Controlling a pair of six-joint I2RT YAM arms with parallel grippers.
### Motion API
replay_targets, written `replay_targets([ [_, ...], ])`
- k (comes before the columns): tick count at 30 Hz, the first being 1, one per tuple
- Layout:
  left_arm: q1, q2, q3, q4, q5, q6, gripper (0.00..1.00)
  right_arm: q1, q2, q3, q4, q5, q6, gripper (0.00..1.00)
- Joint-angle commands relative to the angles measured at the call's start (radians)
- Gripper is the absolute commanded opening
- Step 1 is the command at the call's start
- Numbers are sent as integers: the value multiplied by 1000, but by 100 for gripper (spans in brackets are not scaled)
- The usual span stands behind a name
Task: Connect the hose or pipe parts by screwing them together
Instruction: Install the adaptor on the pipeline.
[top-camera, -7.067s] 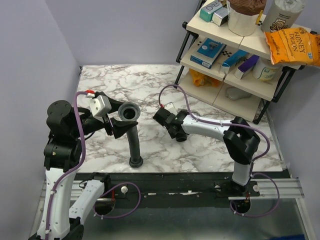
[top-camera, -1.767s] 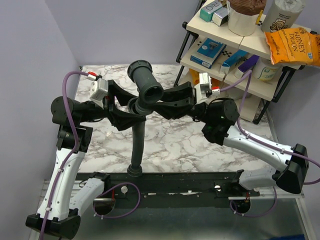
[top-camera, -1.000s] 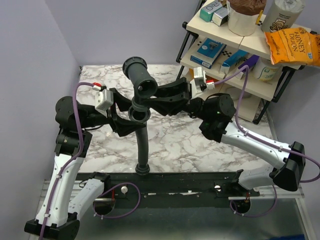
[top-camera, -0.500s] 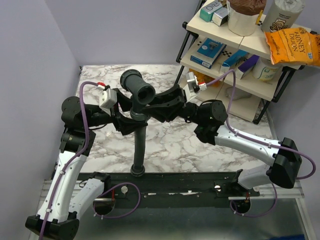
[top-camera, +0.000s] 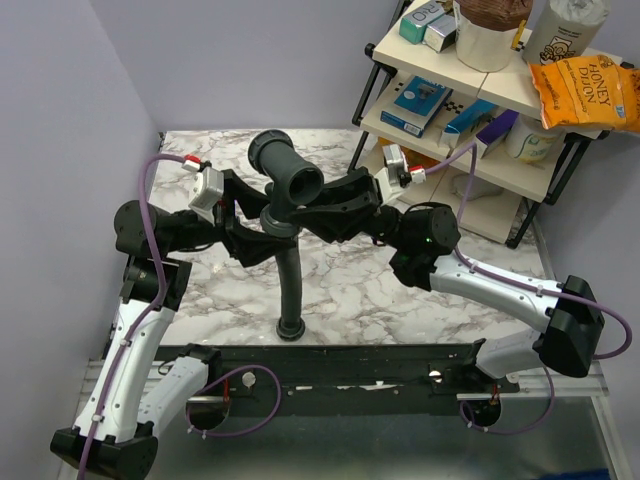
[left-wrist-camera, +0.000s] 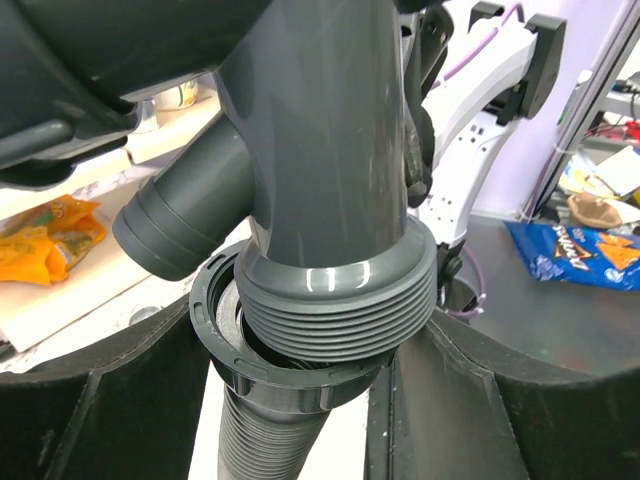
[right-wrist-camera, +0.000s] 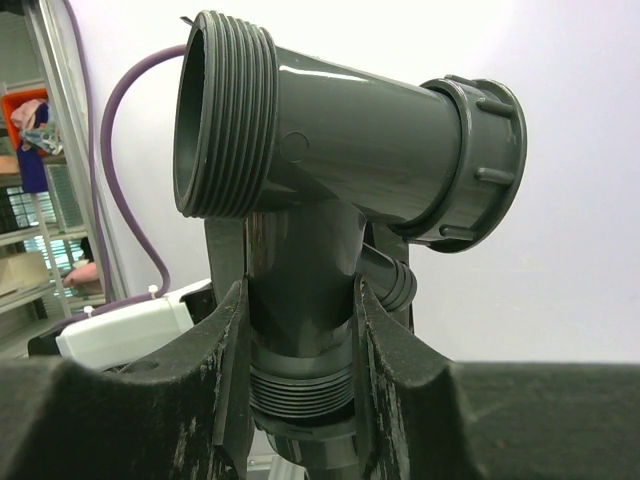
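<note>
The left gripper (top-camera: 268, 238) is clamped on the collar nut (left-wrist-camera: 262, 368) of the ribbed black flexible hose (top-camera: 290, 285). The right gripper (top-camera: 303, 212) grips the dark grey Y-shaped plastic fitting (top-camera: 288, 172) just above that nut. Its thread (left-wrist-camera: 335, 322) sits tilted in the nut, so I'd square it before turning. Since half a second ago, the hose end hanging below the nut has swung rightward

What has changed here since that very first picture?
The right end effector, then low over the table, has risen and carried the Y-shaped fitting onto the collar nut atop the hose; its thread sits at the nut's mouth. The hose's bottom end drifted slightly right. Unchanged: the left end effector still grips near the hose's top, and the shelf.
</note>
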Motion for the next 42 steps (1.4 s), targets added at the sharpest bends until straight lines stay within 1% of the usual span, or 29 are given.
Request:
replay_targets([
  [1, -1, -5, 40, 141, -10, -102, 0, 0, -5, -23, 15, -5, -11, 1],
  [5, -2, -3, 46, 173, 4, -129, 0, -6, -2, -22, -2, -5, -22, 1],
  [10, -2, -8, 49, 180, 17, -138, 0, -8, -9, -16, -89, 9, -80, 1],
  [19, -2, -11, 57, 212, 22, -164, 0, -9, 1, -25, -124, 26, -116, 1],
  [22, -2, -11, 65, 210, 25, -162, 0, -9, 4, -19, -170, 21, -146, 1],
  [26, -2, -14, 66, 161, 25, -112, 0, -8, -17, -13, -291, 15, -208, 1],
  [27, -2, -15, 66, 120, 25, -68, 0, -9, -34, -8, -322, 15, -228, 1],
  [30, -2, -17, 63, 56, 5, -11, 0, -11, -63, 6, -403, 26, -284, 1],
  [36, -2, -8, 68, 57, -12, 9, 0, -8, -72, 10, -465, 30, -318, 1],
  [42, -2, -6, 75, -12, -15, 81, 0, -9, -75, 50, -532, 24, -343, 1],
])
